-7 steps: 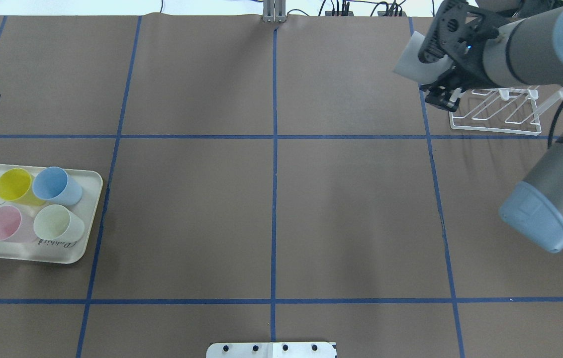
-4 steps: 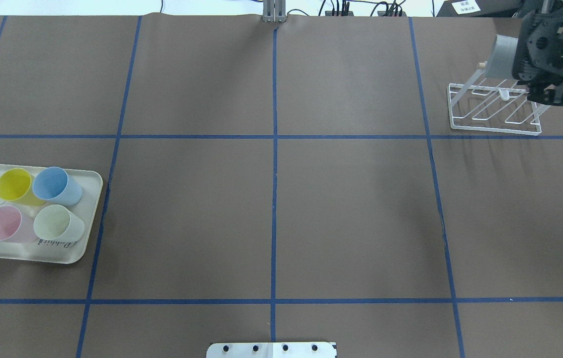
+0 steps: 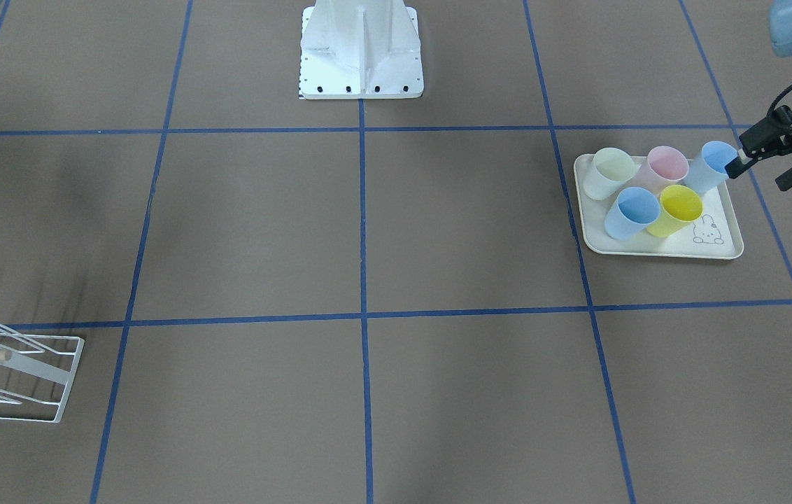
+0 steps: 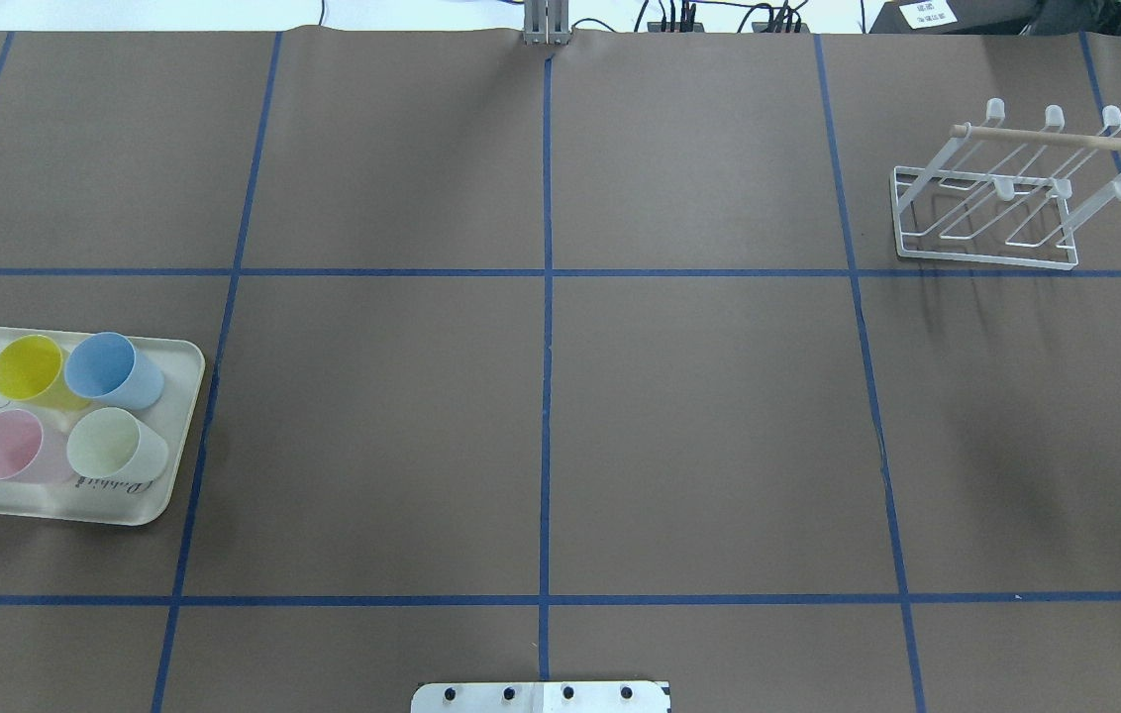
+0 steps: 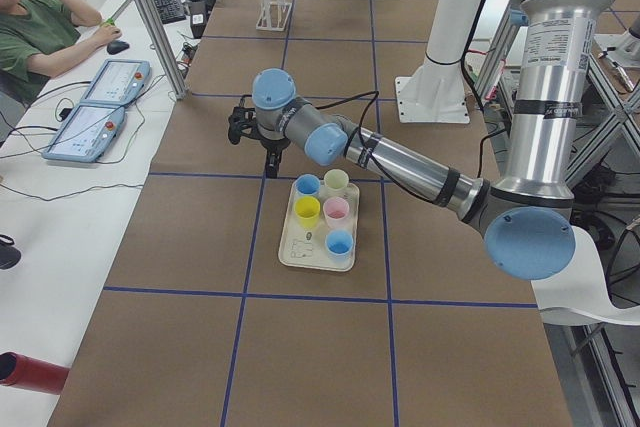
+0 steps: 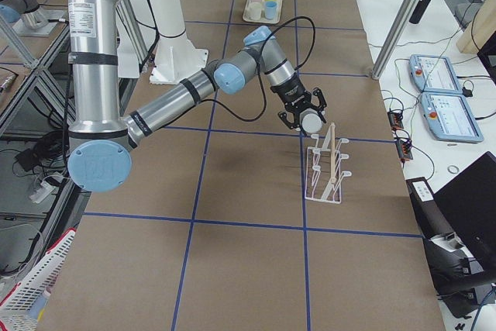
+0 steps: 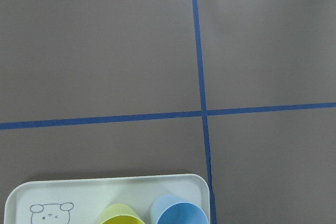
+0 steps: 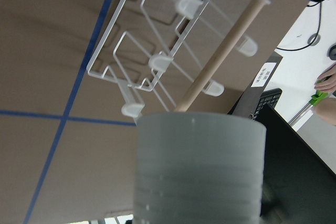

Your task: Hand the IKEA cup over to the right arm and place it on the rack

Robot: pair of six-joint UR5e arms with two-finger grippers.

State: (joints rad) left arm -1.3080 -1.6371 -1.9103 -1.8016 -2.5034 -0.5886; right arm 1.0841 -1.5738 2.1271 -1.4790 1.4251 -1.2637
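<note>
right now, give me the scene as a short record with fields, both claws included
held cup: grey cup, in the air close to the wooden rod of the rack
right claw: shut on cup
rack: far right part of the table, no cup on its prongs
left claw: above the table beside the tray, nothing in it; wide open
tray: holds two blue cups, yellow cup, pink cup, pale green cup, all upright

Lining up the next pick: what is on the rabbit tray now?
The cream tray holds five cups, mouths up: pale green cup, pink cup, yellow cup and two blue cups. The tray floor beneath them is covered; the rabbit drawing shows.
</note>
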